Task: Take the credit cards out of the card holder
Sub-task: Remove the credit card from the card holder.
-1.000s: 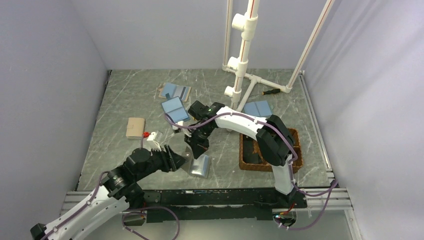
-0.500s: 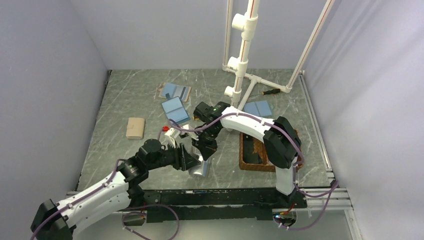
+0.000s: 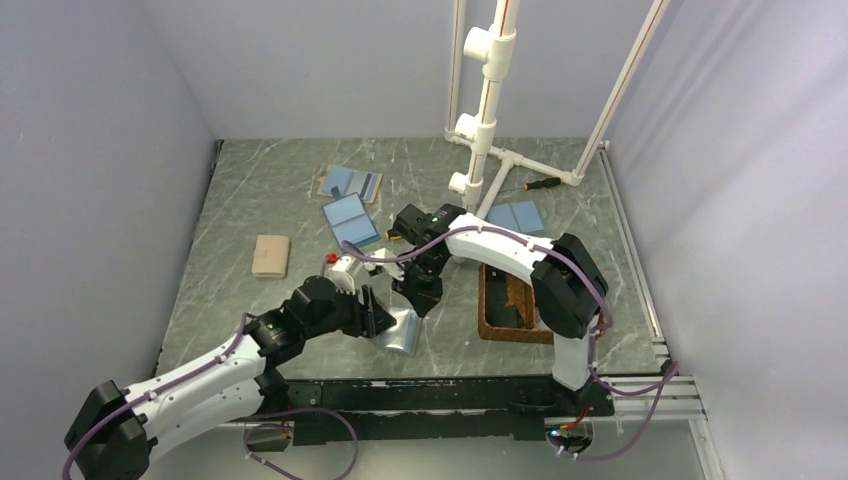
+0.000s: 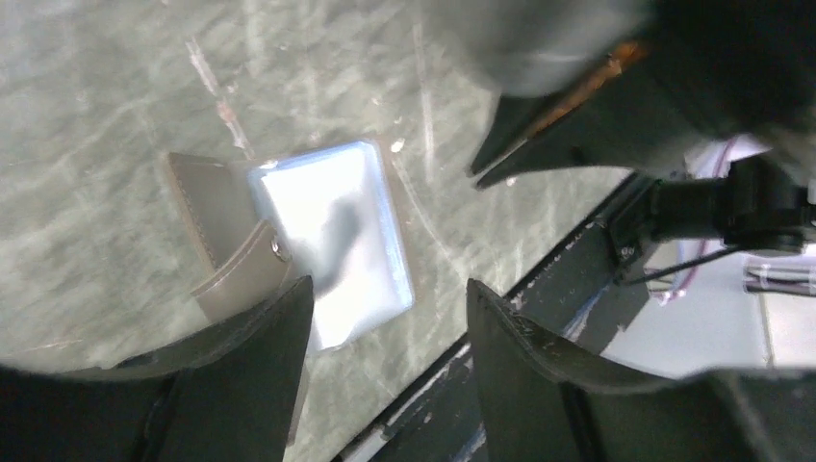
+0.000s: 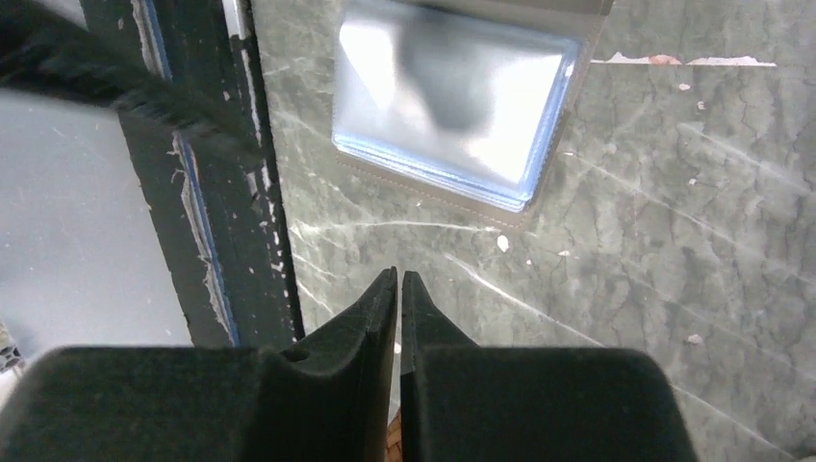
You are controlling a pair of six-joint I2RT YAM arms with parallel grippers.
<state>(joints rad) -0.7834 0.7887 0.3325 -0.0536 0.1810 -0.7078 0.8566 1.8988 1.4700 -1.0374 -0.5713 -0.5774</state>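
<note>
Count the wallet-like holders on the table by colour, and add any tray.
Light blue holders: 4
Tan holder: 1
Wicker tray: 1
Total: 6

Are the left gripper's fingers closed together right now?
No, in the left wrist view the left gripper is open, the card holder showing between its fingers.

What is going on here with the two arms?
Two robot arms work on an open card holder lying near the front edge of the table. The left claw is open, close to the holder. The right claw is shut and empty, hovering close by. Neither claw holds a card.
</note>
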